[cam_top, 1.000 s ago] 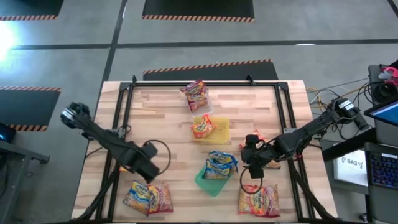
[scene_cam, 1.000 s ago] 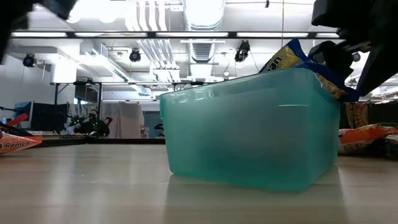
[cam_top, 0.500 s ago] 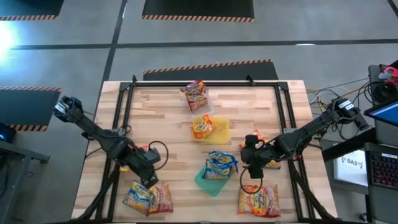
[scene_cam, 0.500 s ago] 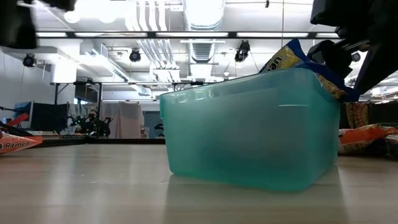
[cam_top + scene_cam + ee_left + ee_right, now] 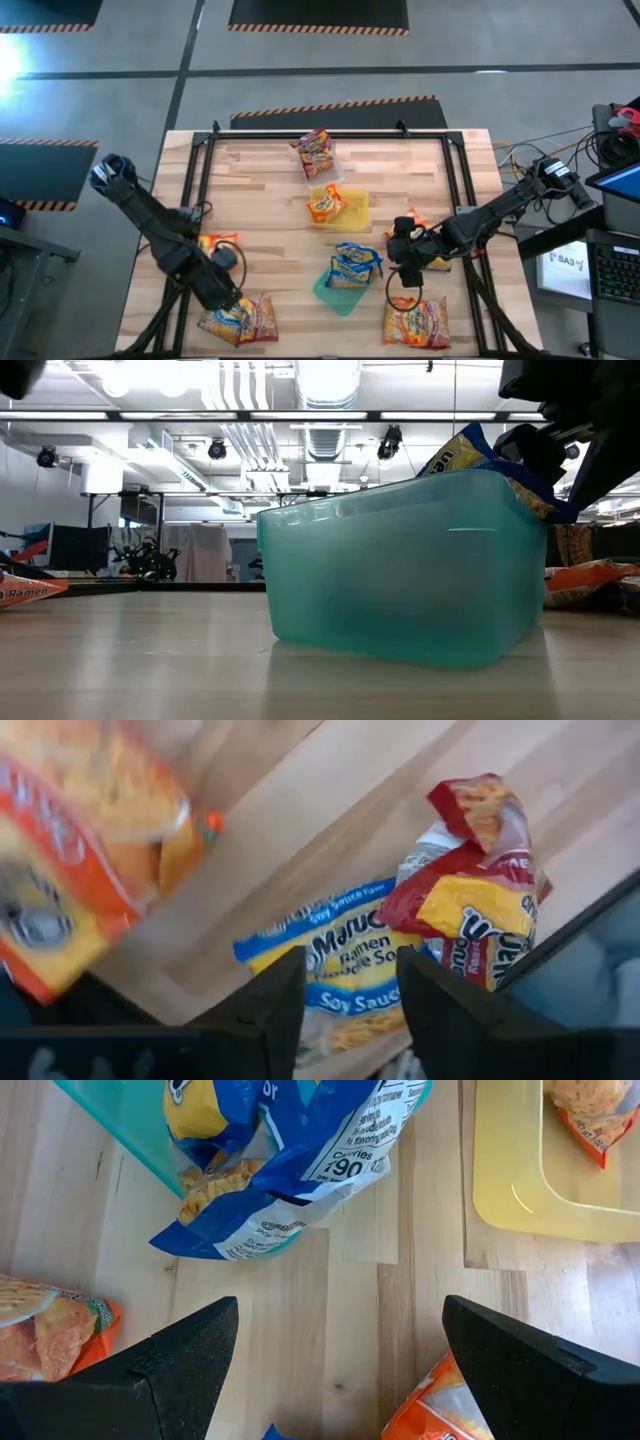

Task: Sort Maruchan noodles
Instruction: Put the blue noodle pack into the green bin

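Maruchan noodle packets lie sorted in three trays: a red one in the clear tray (image 5: 318, 155), an orange one in the yellow tray (image 5: 335, 205), and blue ones (image 5: 290, 1160) in the green tray (image 5: 335, 288). My left gripper (image 5: 226, 296) stands open, pointing down over the near-left pile, where a blue-and-yellow packet (image 5: 340, 960) and a red packet (image 5: 470, 890) lie on the table. An orange packet (image 5: 215, 243), blurred in the left wrist view (image 5: 70, 870), lies beside the left arm. My right gripper (image 5: 404, 276) waits open to the right of the green tray.
More orange packets lie at the near right (image 5: 415, 322) and beside the right arm (image 5: 40, 1330). A black frame (image 5: 195, 180) runs along the table's left, far and right sides. In the low view the green tray (image 5: 400, 570) fills the middle.
My left gripper has gone toward the table's near edge and a little down, turning as it went, and now stands over the near-left pile. An orange packet now shows on the table beside the left arm, where only a little of it showed a second ago.
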`<state>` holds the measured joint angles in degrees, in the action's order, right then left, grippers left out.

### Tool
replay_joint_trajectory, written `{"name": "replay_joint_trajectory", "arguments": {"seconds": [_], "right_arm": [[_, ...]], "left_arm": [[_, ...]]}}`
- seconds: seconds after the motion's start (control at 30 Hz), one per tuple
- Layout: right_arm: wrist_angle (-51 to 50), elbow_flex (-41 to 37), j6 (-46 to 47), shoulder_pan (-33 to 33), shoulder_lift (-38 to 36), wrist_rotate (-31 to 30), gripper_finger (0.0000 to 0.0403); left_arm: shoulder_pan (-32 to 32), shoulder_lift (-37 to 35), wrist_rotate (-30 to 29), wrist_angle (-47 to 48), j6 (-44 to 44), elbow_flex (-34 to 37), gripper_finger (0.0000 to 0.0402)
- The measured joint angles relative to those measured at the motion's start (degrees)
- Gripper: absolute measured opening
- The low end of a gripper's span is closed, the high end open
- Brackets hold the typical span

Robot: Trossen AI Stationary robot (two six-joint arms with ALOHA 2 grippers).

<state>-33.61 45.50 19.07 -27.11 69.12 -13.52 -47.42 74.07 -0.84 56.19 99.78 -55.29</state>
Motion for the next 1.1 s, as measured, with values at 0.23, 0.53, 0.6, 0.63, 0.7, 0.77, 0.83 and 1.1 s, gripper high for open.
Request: {"name": "replay_joint_trajectory", "arguments": {"seconds": [0.23, 0.53, 0.6, 0.63, 0.7, 0.77, 0.83, 1.1], "right_arm": [[0.0, 0.0, 0.0, 0.0, 0.0, 0.0, 0.0341], [0.0, 0.0, 0.0, 0.0, 0.0, 0.0, 0.0341], [0.0, 0.0, 0.0, 0.0, 0.0, 0.0, 0.0341], [0.0, 0.0, 0.0, 0.0, 0.0, 0.0, 0.0341], [0.0, 0.0, 0.0, 0.0, 0.0, 0.0, 0.0341], [0.0, 0.0, 0.0, 0.0, 0.0, 0.0, 0.0341], [0.0, 0.0, 0.0, 0.0, 0.0, 0.0, 0.0341], [0.0, 0.0, 0.0, 0.0, 0.0, 0.0, 0.0341]], "left_arm": [[-5.1, 2.1, -2.7, -0.5, 16.0, 0.0, 0.0194], [-8.5, 4.6, -1.0, -4.8, 19.6, 3.6, 0.0281], [-8.9, 5.5, 0.0, -6.0, 20.2, 5.1, 0.0287], [-9.2, 5.7, 0.0, -6.7, 20.9, 5.8, 0.0288], [-9.8, 5.7, 0.0, -8.5, 22.6, 7.3, 0.0289], [-10.5, 5.7, 0.0, -10.4, 24.0, 9.1, 0.0289], [-11.0, 5.6, 0.1, -14.5, 25.2, 11.2, 0.0289], [-11.8, 5.3, -2.4, -27.5, 26.4, 18.7, 0.0289]]}}
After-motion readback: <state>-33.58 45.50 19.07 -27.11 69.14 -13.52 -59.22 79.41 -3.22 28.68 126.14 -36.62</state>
